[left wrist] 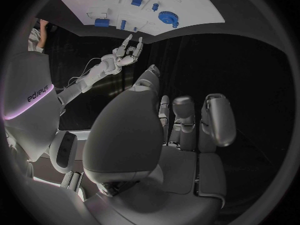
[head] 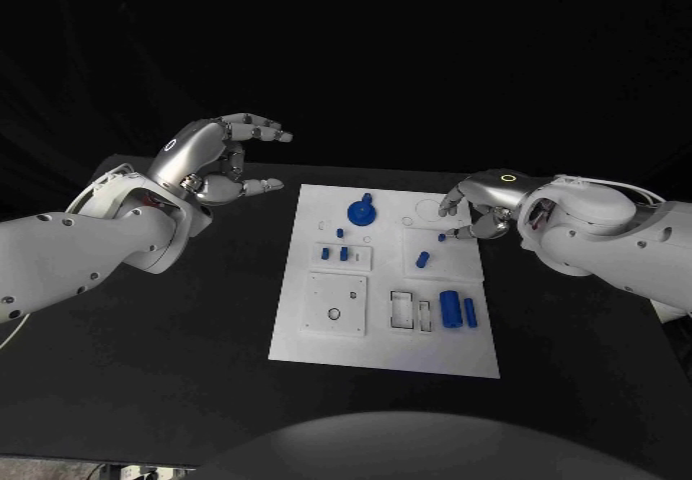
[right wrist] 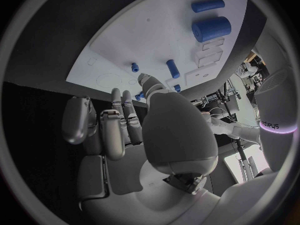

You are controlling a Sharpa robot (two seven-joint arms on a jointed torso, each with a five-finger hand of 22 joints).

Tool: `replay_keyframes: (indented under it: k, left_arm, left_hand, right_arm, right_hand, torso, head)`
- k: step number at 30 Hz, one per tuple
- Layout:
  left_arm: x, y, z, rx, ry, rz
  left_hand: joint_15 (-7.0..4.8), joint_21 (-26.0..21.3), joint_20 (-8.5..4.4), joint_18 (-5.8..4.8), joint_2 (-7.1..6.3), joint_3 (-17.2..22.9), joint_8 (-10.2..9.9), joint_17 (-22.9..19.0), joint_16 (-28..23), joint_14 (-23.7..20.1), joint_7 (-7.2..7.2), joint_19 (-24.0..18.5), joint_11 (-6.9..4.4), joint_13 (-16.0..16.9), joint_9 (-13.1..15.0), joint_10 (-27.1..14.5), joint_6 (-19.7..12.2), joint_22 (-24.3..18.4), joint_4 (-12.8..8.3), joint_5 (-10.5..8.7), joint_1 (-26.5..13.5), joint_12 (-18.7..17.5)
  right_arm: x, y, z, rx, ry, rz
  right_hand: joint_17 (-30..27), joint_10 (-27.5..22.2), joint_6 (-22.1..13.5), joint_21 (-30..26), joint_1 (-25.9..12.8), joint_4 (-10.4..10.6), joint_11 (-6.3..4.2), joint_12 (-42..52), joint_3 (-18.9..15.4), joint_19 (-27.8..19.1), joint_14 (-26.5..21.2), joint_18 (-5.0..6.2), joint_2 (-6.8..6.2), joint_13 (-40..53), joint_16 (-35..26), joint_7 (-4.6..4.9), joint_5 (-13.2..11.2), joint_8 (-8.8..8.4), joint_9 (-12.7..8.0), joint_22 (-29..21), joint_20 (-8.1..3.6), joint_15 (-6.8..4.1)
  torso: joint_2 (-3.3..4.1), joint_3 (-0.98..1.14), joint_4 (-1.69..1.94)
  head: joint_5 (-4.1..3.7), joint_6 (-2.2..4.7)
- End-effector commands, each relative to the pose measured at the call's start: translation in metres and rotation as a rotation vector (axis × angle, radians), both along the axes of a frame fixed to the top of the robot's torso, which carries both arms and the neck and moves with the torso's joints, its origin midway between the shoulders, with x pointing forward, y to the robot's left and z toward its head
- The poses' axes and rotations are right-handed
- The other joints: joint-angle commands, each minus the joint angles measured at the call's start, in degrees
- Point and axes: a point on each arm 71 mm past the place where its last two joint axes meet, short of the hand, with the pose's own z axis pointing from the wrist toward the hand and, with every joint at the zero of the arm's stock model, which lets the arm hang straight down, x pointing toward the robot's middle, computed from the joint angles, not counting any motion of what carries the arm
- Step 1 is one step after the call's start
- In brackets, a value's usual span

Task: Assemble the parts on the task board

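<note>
Fingers loosely curled and apart, the left robot hand [head: 224, 160] hangs off the left side of the task board [head: 329, 345], up near the worktop's [head: 173, 380] far edge, holding nothing and touching nothing. A narrow strip of bare black worktop lies between it and the board's left edge.

On to the board itself: a white plate lying lengthwise away from the robot in the middle of the worktop. Near its far end sits a round blue part with a knob [head: 362, 211]. Below that, small blue pegs [head: 335, 254] stand in a block toward the left side, and a short blue pin [head: 423, 259] lies just right of them. Closer to the robot, two blue cylinders [head: 460, 308] lie side by side near the right edge, beside pale rectangular slots. The near-left area of the board carries a white square plate with a hole [head: 335, 303].

Over to the right: the right robot hand [head: 483, 205] is at the board's far right corner, fingers pointing down toward the white surface, fingertips [head: 449, 209] clearly above it. They do not touch the board. Nothing is seen in its grasp; the right wrist view shows the fingers [right wrist: 122, 115] curled, with the pin [right wrist: 173, 68] and cylinders [right wrist: 210, 29] beyond them. Bare worktop runs along the near side of the board.
</note>
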Motion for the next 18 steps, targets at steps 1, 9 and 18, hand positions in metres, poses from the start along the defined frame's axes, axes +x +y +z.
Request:
replay_keyframes:
  k: [1, 9, 18]
  left_arm:
    - [0.0, -0.003, -0.001, -0.002, 0.011, -0.002]
    - [0.0, -0.004, -0.003, 0.012, 0.031, 0.0]
    - [0.001, -0.005, -0.006, 0.029, 0.053, 0.004]
  left_hand:
    - [-0.01, 0.31, -0.01, -0.32, 0.04, 0.41, -0.23, -0.01, 0.22, 0.47, 0.06, 0.31, -0.05, -0.06, -0.06, 0.45, 0.52, 10.24, 0.14, 0.2, 0.48, 0.23]
    - [0.07, 0.21, 0.04, -0.31, 0.42, 1.48, -0.34, -0.21, 0.1, 0.39, 0.26, 0.28, 0.12, -0.07, -0.36, 1.12, 0.98, 10.21, 0.05, 0.32, 1.38, 0.72]
    - [0.17, -0.12, 0.14, -0.25, 1.0, 2.39, -0.39, 0.25, 0.34, 0.6, 0.42, 0.15, 0.28, -0.08, -0.61, 2.25, 1.35, 10.13, 0.01, 0.88, 2.15, 1.29]
  right_arm:
    - [-0.002, 0.001, -0.007, -0.017, 0.026, 0.013]
    - [-0.004, 0.002, -0.017, -0.006, 0.041, 0.003]
    - [-0.004, 0.005, -0.023, 0.011, 0.043, -0.003]
  right_hand:
    - [6.67, 0.24, 0.3, -0.33, 0.39, -0.27, -0.02, 0.35, 0.04, -0.47, 1.46, 0.79, 0.03, 0.22, -0.23, 0.04, 0.46, 0.1, 0.21, 8.23, 0.15, -0.45]
    - [6.55, 0.32, 0.79, 0.38, 1.2, -1.55, 0.0, 2.87, 2.21, 0.04, 1.4, 0.56, -0.1, 2.08, -0.01, 0.08, 10.19, 0.62, 2.32, 8.89, 0.31, -0.27]
    - [6.15, 0.93, 0.36, 0.55, 1.15, -2.35, -0.18, 5.0, 4.5, 0.12, 1.2, 0.56, -0.16, 3.48, -0.02, 0.02, 12.78, 0.62, 3.78, 9.07, 0.42, -0.04]
  torso:
    - [0.02, 0.0, -0.04]
    - [-0.07, -0.09, 0.0]
    - [-0.1, -0.12, 0.05]
  head:
    - [0.05, 0.0]
    - [-0.02, 0.0]
    - [0.02, 0.0]
